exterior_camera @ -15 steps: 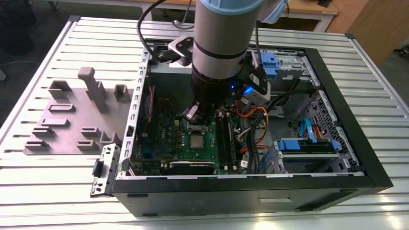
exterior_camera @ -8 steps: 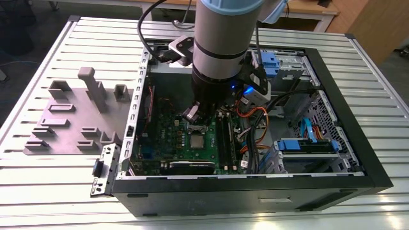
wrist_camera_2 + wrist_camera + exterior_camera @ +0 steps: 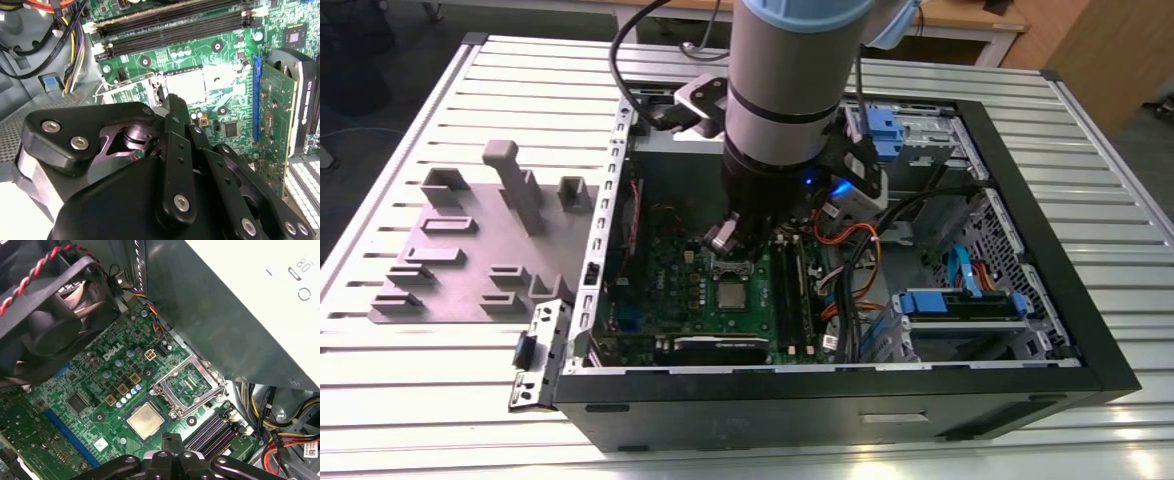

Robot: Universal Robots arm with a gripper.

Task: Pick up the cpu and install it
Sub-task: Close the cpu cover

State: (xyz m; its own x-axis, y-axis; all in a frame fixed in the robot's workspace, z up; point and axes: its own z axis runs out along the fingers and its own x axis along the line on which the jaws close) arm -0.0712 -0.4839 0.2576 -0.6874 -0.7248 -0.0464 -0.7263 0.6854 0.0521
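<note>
The cpu (image 3: 727, 296), a small silver square, lies flat in its socket on the green motherboard (image 3: 660, 290) inside the open computer case (image 3: 854, 400). Both wrist views show the cpu (image 3: 146, 419) (image 3: 186, 85). Beside it the socket's metal retention frame (image 3: 187, 385) is swung open. My gripper (image 3: 726, 240) hangs inside the case just above the board, a little way from the cpu and not touching it. Its fingers (image 3: 172, 442) look shut with nothing between them.
RAM slots (image 3: 790, 290) and bundled cables (image 3: 854, 265) lie on the exterior view's right of the socket. A graphics card (image 3: 714, 348) sits at the near edge and a black fan (image 3: 45, 315) stands close by. A grey-purple moulded plate (image 3: 467, 250) rests on the slatted table outside the case.
</note>
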